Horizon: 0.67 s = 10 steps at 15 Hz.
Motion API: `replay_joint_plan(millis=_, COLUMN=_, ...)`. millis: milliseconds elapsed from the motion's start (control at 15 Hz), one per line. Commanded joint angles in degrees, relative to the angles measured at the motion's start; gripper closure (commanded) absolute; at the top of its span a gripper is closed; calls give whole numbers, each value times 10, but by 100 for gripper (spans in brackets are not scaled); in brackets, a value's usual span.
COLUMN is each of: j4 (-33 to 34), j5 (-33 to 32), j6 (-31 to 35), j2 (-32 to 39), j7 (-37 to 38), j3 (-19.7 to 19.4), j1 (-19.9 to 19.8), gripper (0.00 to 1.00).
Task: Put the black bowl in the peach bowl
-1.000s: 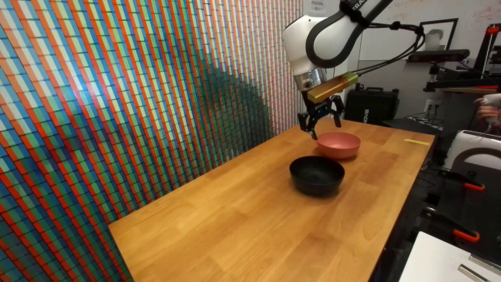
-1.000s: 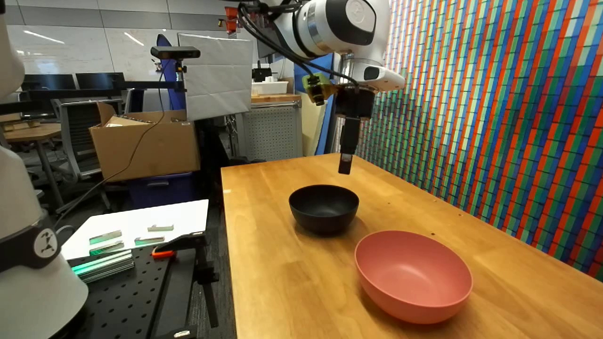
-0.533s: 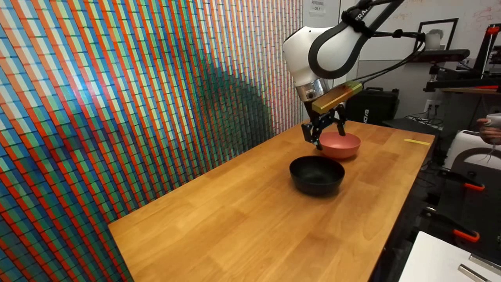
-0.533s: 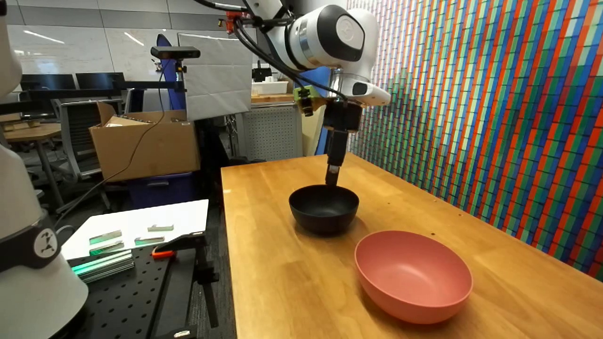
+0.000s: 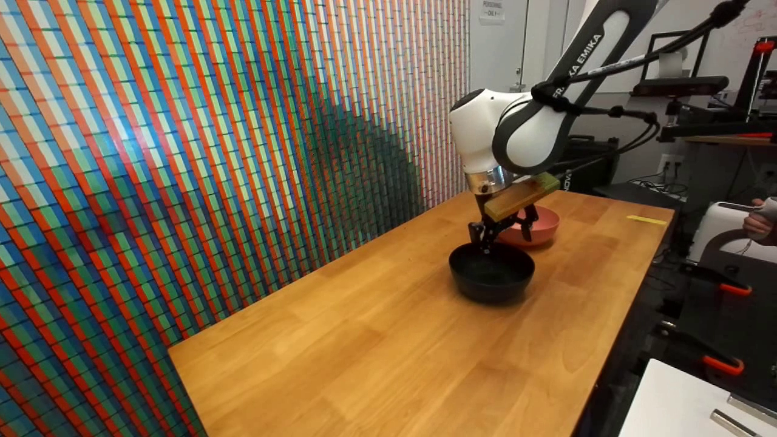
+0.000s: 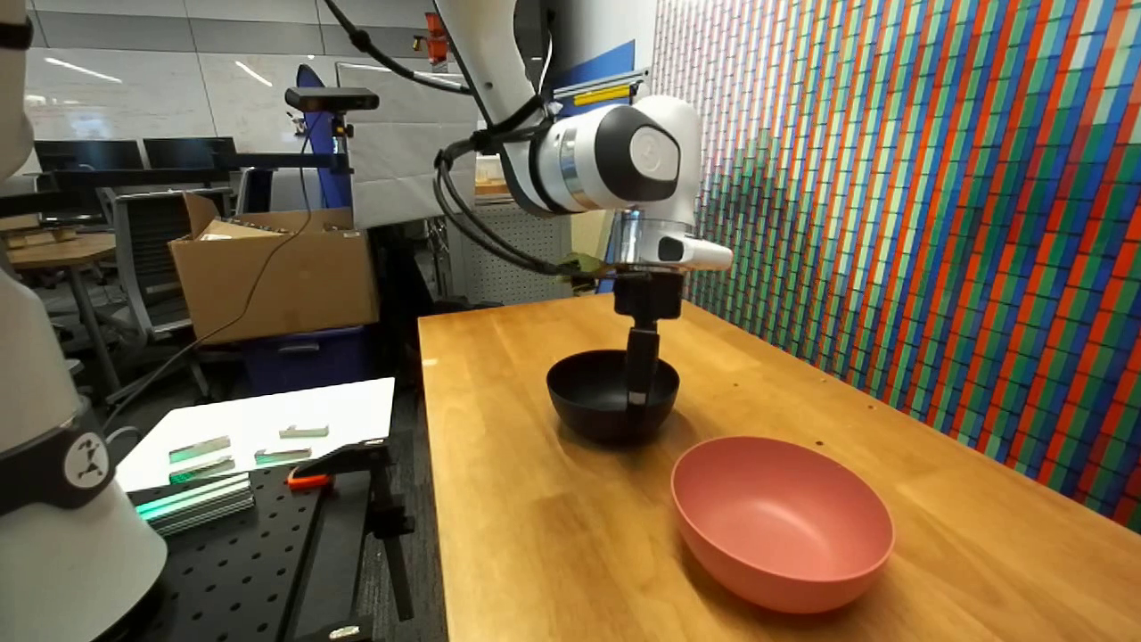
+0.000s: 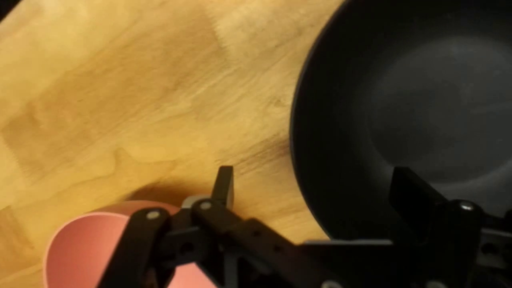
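Black bowl (image 7: pixel 424 112): grasp step, I judge. Two-finger gripper (image 7: pixel 314 172) spread astride rim (image 7: pixel 295 136) at wrist-view eight o'clock. Next probably: pinch, lift, carry to peach bowl (image 6: pixel 783 524).

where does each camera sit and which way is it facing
In an exterior view, the viewpoint sits near one end of the table, looking over the black bowl toward the peach bowl; arm and hand show.
In an exterior view, it sits roughly opposite, looking over the peach bowl toward the black bowl; arm, hand and apparently the base show.
Wrist view: mounted on the arm, facing down at parts of both bowls; only the hand shows.
Both exterior views share table, bowls, striped wall, arm and hand.
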Motion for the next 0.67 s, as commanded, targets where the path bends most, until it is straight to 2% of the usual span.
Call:
replay_joint_plan(millis=0, j4=-12, j5=-7, j6=97, j2=23, j7=85, j3=-34, j1=34, gripper=0)
replay_joint_plan(millis=67, j4=-16, j5=-6, j6=113, j2=26, j7=100, j3=-41, j1=42, gripper=25)
replay_joint_plan(millis=133, j4=-21, j5=-2, j6=130, j2=27, j7=113, j3=-45, j1=47, gripper=25)
replay_joint_plan(millis=333, j4=-34, j5=0, j6=157, j2=20, j7=146, j3=-59, j1=63, gripper=51)
replay_joint_plan(millis=600, j4=-40, j5=-6, j6=157, j2=11, j7=175, j3=-73, j1=76, gripper=80)
